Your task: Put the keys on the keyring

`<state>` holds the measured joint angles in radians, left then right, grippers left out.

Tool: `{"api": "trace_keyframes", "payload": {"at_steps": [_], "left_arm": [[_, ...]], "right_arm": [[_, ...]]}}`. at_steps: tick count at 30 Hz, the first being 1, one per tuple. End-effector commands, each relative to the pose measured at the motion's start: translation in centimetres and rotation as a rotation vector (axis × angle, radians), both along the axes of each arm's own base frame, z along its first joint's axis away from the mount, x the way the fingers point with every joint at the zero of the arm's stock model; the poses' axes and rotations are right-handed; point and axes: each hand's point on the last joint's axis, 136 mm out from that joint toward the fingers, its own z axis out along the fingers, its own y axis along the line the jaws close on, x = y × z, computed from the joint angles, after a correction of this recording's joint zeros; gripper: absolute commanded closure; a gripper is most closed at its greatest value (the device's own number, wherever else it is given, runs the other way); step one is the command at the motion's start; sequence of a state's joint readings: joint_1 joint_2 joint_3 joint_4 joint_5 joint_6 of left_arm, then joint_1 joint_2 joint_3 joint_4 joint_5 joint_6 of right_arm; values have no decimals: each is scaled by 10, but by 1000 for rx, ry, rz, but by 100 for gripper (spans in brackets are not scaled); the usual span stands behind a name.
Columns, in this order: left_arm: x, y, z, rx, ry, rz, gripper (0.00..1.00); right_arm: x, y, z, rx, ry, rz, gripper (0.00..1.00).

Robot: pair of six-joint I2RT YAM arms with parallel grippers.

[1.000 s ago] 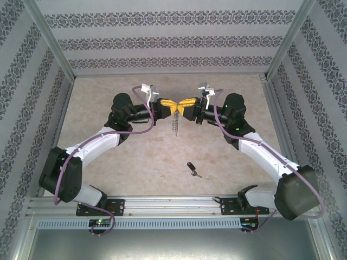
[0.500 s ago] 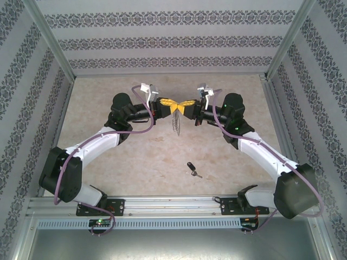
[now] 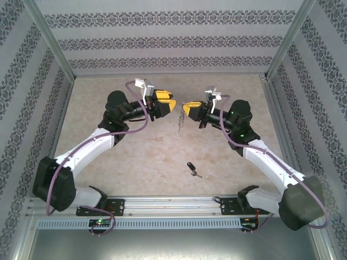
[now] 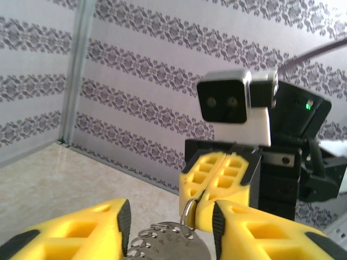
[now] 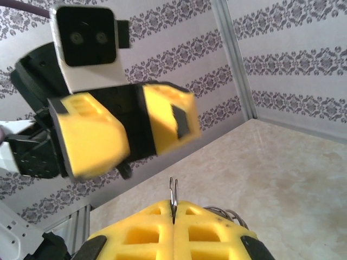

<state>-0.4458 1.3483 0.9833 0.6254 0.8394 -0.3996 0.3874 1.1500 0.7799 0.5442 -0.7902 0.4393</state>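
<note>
Your right gripper clamps 1 flat grey metal keyring (hanging free); your left gripper jaws stand open, empty.

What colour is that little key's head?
Black, with a silver blade; the key shows best in the top external view.

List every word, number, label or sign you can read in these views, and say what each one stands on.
Only some numbers can be read with certainty.
On the keyring: tiny engraved numbers along the metal edge in the left wrist view, such as 1, 2 and 3.
On the key: too small to show any marking.
On the wallpaper: ornamental pattern, no letters.
</note>
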Motion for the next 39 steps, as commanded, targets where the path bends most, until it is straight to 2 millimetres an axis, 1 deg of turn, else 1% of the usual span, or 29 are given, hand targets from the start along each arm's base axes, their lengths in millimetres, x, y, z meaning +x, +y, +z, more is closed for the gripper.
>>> {"api": "trace_keyframes", "payload": {"at_steps": [1,4,11,15,19,26,32,36,39], "left_arm": [[-3,8,20,-3,7,68,52],[-5,9,23,-26,38,55,50],[-19,-1,33,-131,91,-100,49],[-22,-4,38,-175,102,-158,49],[-22,-8,42,-199,113,-194,51],[-27,-20,43,-190,118,-247,55],[-34,-27,40,-174,116,-268,58],[-36,-27,39,-165,115,-268,65],[-35,-26,39,-167,111,-258,65]], "right_arm": [[-5,-10,24,46,-95,-31,100],[-8,-12,32,77,-108,-34,100],[-18,-13,53,158,-130,7,100],[-23,-13,65,199,-138,23,100],[-26,-10,71,219,-142,37,100],[-24,1,73,234,-131,63,100],[-18,7,69,234,-117,75,100],[-16,9,67,235,-112,78,100],[-15,9,65,230,-108,75,100]]}}
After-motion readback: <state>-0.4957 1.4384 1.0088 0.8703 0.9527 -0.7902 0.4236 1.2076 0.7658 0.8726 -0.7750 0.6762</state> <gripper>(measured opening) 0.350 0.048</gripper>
